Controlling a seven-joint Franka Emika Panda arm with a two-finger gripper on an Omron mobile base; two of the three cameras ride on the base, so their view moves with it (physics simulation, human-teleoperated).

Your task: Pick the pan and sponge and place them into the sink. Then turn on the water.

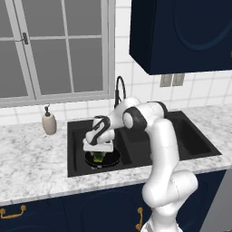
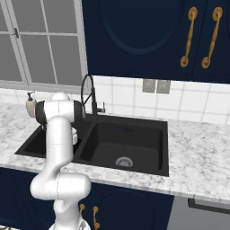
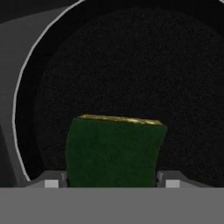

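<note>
While hanging low inside the left basin of the matte black double-basin sink [image 1: 190,145], crowding the round black frying pan [image 1: 115,157] on the basin floor, with the basin walls close around and the right basin lying open and bare down to its metal drain [image 2: 124,162]. Standing with the claw [image 1: 99,156] spread wide, dark fingertips [image 3: 51,180] flanking the small green-and-yellow rectangular sponge [image 3: 114,148] lying flat in the pan; not telling whether pads are pressing it. Hiding the back part of the pan's rim behind the white hand. Standing apart on the marble surface [image 1: 31,158]: beige soap dispenser bottle [image 1: 49,120]. Showing no readable writing.
</note>
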